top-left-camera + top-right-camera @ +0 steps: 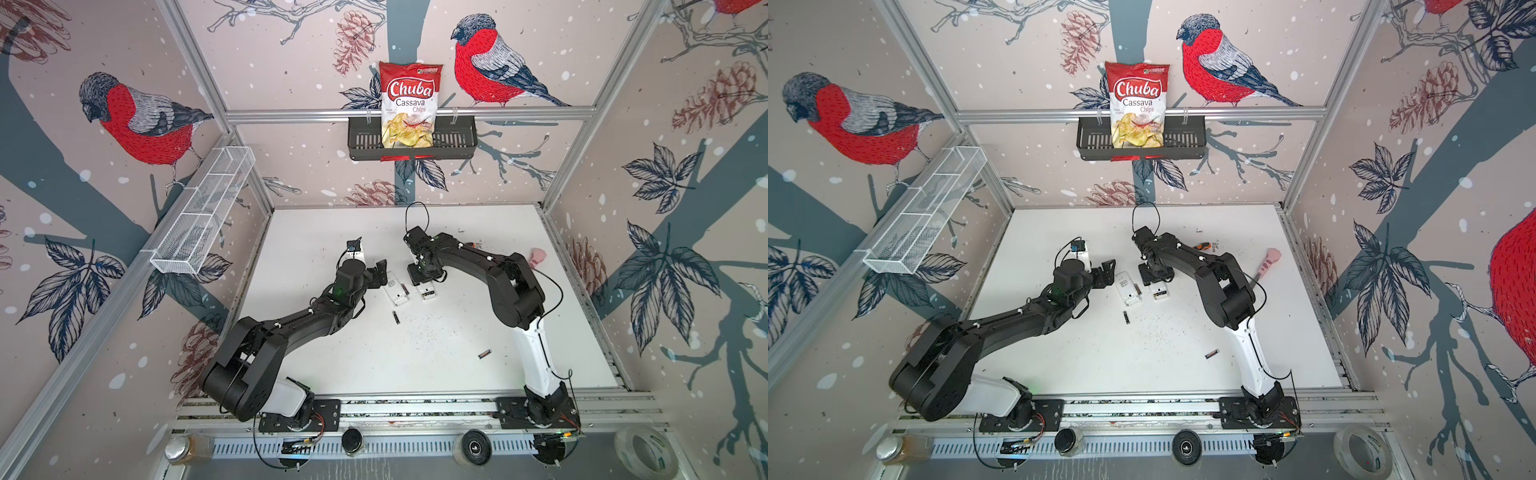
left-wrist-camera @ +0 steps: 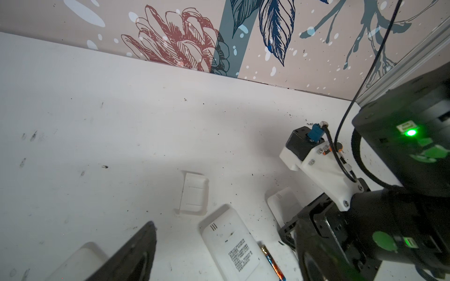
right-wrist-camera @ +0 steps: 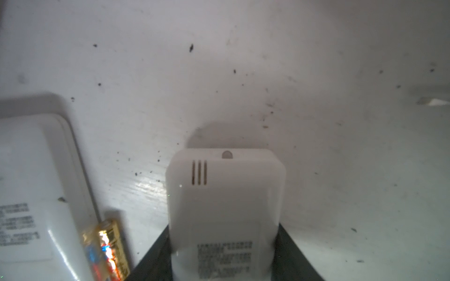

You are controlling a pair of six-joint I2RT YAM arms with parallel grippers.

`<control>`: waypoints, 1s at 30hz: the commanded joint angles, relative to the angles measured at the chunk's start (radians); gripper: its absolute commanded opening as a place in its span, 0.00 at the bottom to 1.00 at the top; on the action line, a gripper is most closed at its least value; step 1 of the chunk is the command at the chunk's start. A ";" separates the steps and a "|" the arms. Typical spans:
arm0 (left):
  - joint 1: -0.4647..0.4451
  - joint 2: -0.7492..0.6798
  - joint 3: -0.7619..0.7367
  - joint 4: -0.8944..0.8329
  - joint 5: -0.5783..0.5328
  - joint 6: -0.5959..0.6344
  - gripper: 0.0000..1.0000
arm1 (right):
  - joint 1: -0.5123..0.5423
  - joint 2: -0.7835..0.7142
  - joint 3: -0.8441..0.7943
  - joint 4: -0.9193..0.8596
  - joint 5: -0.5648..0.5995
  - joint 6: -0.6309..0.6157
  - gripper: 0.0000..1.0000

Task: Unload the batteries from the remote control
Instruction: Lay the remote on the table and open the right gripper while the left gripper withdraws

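Three thin black gold-banded cylindrical batteries (image 1: 396,318) are found loose on the white surface (image 1: 332,365), a fourth is judged to remain seated in the white plastic remote control (image 3: 226,194) clamped by the right hand (image 1: 423,279), and the left hand (image 1: 381,272) is held wide apart, empty.

Lab robot cell: aluminium frame (image 1: 291,115) encloses two arms (image 1: 299,322)

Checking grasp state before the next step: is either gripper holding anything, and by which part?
Right gripper grips the right-hand white remote by its long sides, mid-body, vented end sticking out. Left gripper is open, holding nothing.
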 commanded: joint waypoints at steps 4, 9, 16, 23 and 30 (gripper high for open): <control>0.002 0.003 0.009 0.031 0.005 -0.006 0.87 | -0.002 -0.004 -0.016 -0.034 -0.026 -0.005 0.49; 0.002 -0.008 0.019 0.011 0.009 -0.003 0.88 | -0.002 -0.028 -0.046 0.019 -0.057 -0.010 0.66; 0.002 -0.053 0.014 -0.017 -0.001 0.003 0.90 | 0.001 -0.100 -0.079 0.090 -0.099 -0.026 0.86; 0.002 -0.066 0.010 -0.010 0.010 0.003 0.92 | -0.081 -0.253 -0.148 0.170 -0.127 0.013 0.80; 0.002 -0.059 0.009 0.010 0.034 0.010 0.92 | -0.346 -0.302 -0.221 0.243 -0.230 0.072 0.66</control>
